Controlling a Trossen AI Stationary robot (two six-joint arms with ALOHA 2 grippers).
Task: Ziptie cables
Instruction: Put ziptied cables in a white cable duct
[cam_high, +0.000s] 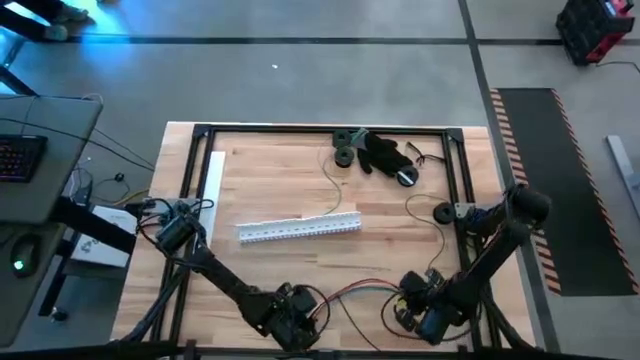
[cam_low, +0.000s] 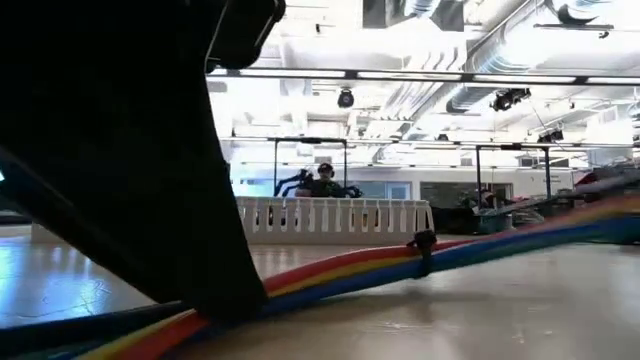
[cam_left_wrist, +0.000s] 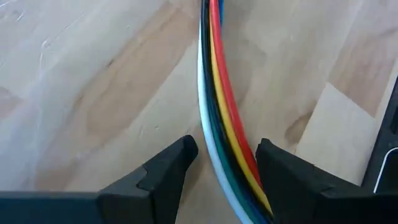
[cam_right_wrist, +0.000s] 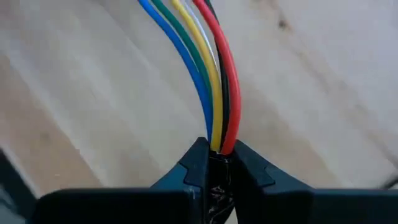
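Coloured cables (cam_right_wrist: 214, 93), right tool (cam_right_wrist: 221, 149) clamped (left (cam_left_wrist: 227, 155) apparently straddling)

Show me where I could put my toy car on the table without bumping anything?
Best spot: the bare wood between the white perforated strip and the cables. The near edge is crowded: the left gripper straddles the cables, and the right gripper pinches them. The black heap fills the far edge.

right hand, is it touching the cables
Touching: the right wrist view shows the right hand clamped on the cables, which run straight in between its fingers.
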